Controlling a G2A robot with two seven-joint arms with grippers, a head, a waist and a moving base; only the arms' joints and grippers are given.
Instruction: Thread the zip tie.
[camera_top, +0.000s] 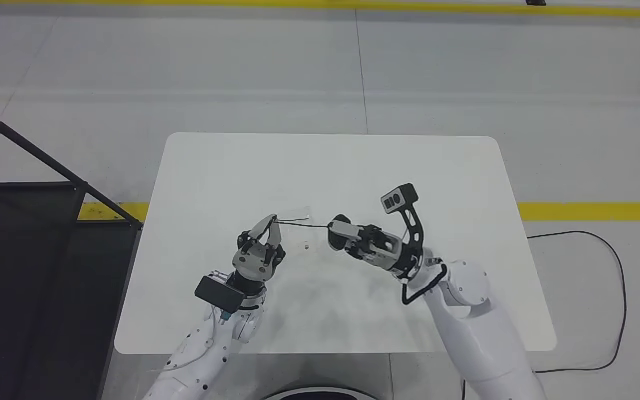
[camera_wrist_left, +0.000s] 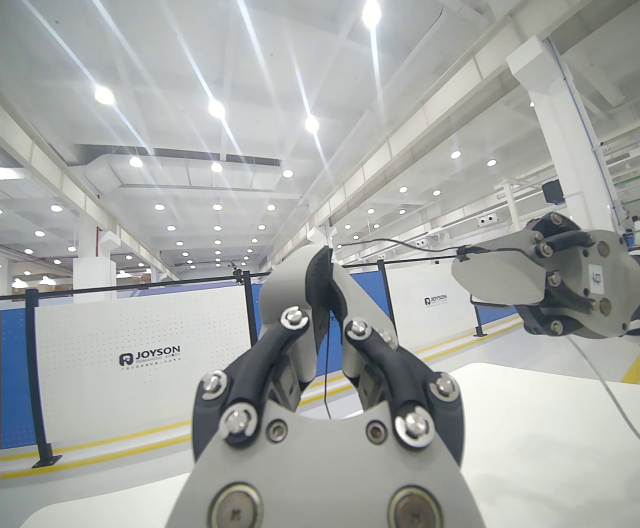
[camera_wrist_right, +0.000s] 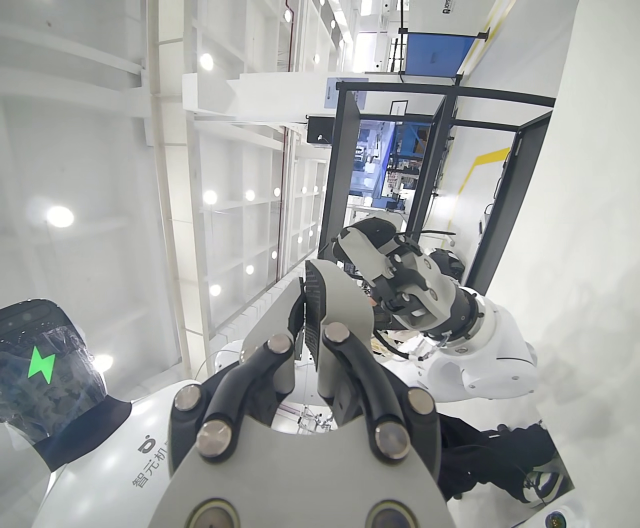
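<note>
Above the near middle of the white table (camera_top: 430, 180) I hold both of my grippers clear of the surface, tips turned toward each other, near but not touching. My left gripper (camera_wrist_left: 327, 270) has its jaws pressed together on the zip tie (camera_wrist_left: 400, 243), a thin black strap. One stretch of it hangs down between the pads toward my palm, and the rest leaves the tips and runs in a shallow arc across the gap. My right gripper (camera_wrist_right: 306, 292) has its jaws closed to a narrow slit too, pinching the far end of the strap right at the tips. A small dark lump sits there. It is probably the tie's locking head, though it is too small for me to be sure. From the top view the strap shows as two fine lines from my left gripper's tips, one reaching my right gripper and the other stopping short of it, off the table. As I judge it, the strap is up and shared between two grips, but the threading itself is not done: I see no closed loop, and the two ends are apart. What is left is to bring the free tail round to the head, line it up with the slot and push it through.
</note>
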